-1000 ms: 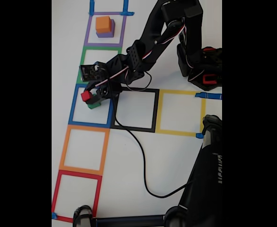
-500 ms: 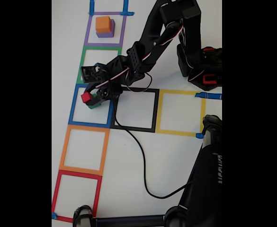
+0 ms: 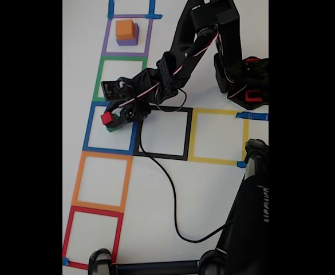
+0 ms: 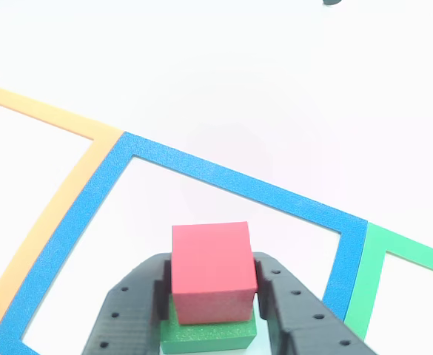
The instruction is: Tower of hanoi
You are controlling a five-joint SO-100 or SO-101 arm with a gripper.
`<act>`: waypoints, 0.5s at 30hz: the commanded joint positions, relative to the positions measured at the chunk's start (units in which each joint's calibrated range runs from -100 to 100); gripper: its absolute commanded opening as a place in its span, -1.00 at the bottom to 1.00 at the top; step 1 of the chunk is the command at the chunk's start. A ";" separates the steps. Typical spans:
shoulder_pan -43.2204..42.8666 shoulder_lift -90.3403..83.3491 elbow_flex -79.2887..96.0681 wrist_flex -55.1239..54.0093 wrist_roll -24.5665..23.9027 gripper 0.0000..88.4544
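In the other view the green block (image 4: 209, 334) lies mostly hidden beneath the red cube (image 4: 212, 271), which the claw (image 4: 213, 296) clamps from both sides inside the blue square (image 4: 231, 177); the arm (image 3: 178, 51) stretches left.

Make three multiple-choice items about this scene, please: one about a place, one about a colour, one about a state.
1. In which taped square does the red block stand?
A. the blue square
B. the yellow square
C. the black square

2. What colour is the block under the orange block in the purple square?
A. green
B. purple
C. red

3. How does the claw stand at the red block?
A. wide open, far above it
B. its fingers against two sides of the block
C. shut on a cable

Right letters: 1 A, the red block rests on the green block inside the blue square. 2 B, a purple block shows under the orange block in the purple square. 3 B, in the other view the claw has a finger on each side of the red block.
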 commanded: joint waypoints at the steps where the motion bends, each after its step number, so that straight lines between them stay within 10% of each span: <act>1: 0.35 -0.01 -0.24 -1.70 0.36 -0.75; 15: 1.02 -0.09 0.30 -4.21 0.36 -0.43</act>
